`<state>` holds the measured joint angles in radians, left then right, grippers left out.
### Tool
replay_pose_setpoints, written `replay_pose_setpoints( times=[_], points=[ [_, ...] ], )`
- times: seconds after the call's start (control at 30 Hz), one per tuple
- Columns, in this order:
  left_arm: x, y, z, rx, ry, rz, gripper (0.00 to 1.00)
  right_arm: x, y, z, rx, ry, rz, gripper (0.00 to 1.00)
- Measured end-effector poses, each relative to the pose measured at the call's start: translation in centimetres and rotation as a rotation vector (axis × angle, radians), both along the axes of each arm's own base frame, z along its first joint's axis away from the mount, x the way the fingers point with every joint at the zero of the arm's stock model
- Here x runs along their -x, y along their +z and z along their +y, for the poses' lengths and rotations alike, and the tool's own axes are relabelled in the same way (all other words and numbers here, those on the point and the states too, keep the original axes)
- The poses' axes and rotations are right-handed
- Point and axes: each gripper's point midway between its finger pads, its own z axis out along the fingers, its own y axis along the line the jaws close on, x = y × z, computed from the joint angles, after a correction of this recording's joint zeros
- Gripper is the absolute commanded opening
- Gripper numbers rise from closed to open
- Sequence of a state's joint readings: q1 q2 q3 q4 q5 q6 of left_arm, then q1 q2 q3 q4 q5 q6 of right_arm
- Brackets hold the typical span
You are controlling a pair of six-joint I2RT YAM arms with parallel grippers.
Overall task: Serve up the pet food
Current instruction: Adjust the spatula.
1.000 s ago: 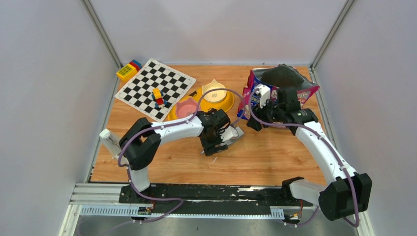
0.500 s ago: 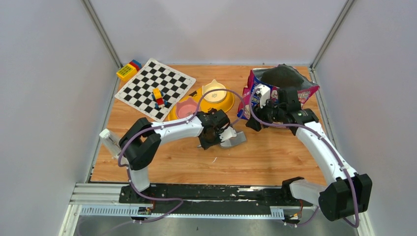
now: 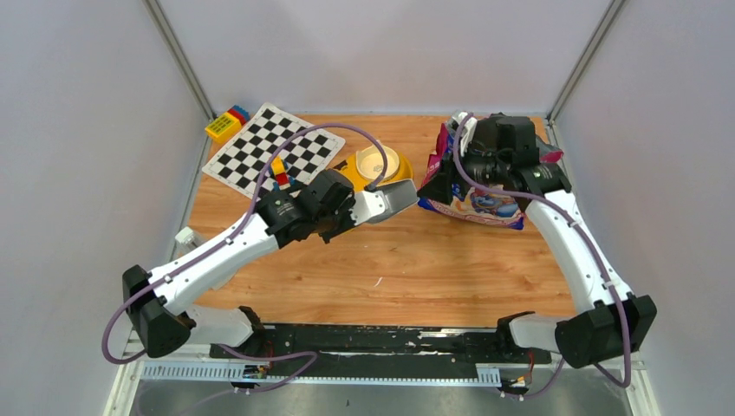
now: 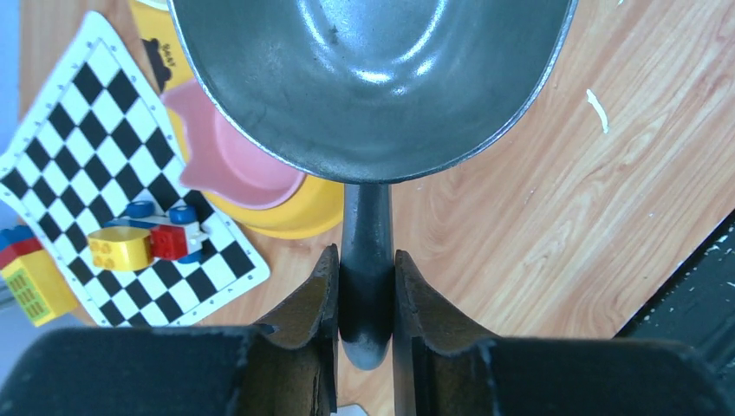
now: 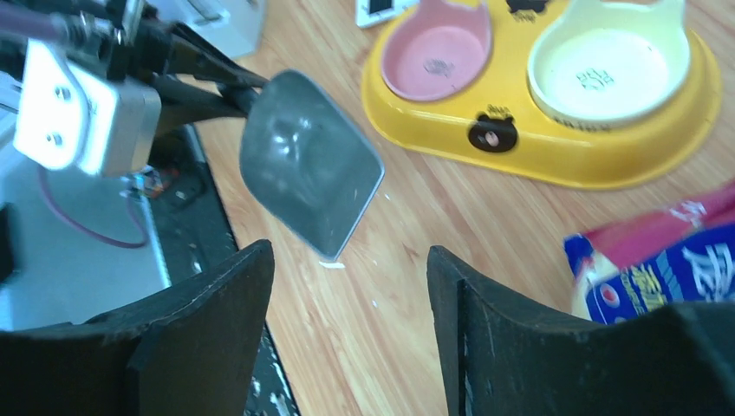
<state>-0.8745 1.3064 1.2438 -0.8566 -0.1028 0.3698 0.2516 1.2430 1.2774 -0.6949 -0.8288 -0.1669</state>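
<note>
My left gripper (image 4: 366, 256) is shut on the handle of the grey scoop (image 4: 373, 78), whose bowl is empty. In the top view the left gripper (image 3: 374, 206) holds the scoop (image 3: 399, 198) above the table, just in front of the yellow double-bowl feeder (image 3: 392, 180). Both feeder bowls (image 5: 598, 65) look empty. My right gripper (image 5: 348, 251) is open with only bare wood between its fingers. In the top view the right gripper (image 3: 436, 184) hangs at the left edge of the blue-and-pink bag (image 3: 481, 204). The pet food itself is hidden.
A chessboard mat (image 3: 273, 156) lies at the back left with toy bricks (image 3: 279, 172) on it. More bricks (image 3: 227, 123) sit in the far left corner. A white scrap (image 3: 379, 281) lies on the wood. Grey walls close in the sides and back.
My left arm has lifted the scoop off the table and carried it back-left toward the feeder. My right arm has risen over the bag, its jaws wider, and the bag now shows its printed face.
</note>
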Motion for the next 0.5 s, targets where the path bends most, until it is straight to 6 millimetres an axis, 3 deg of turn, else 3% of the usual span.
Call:
replay_pose_setpoints(
  times=[0.07,0.2,0.37,0.5],
  points=[
    [0.0,0.8,0.5,0.009,-0.002,-0.030,0.00,-0.5,1.2,0.8,-0.042,0.026,0.025,0.68],
    [0.4,-0.4,1.5,-0.035,-0.006,-0.027,0.00,-1.5,1.6,1.9,-0.088,0.050,0.105,0.68],
    [0.6,-1.1,2.3,-0.068,0.003,-0.016,0.00,-2.6,0.0,2.6,-0.094,0.052,0.216,0.69],
    [0.5,-1.1,2.4,-0.069,0.008,-0.016,0.00,-2.1,-1.5,2.9,-0.078,0.057,0.292,0.69]
  ],
)
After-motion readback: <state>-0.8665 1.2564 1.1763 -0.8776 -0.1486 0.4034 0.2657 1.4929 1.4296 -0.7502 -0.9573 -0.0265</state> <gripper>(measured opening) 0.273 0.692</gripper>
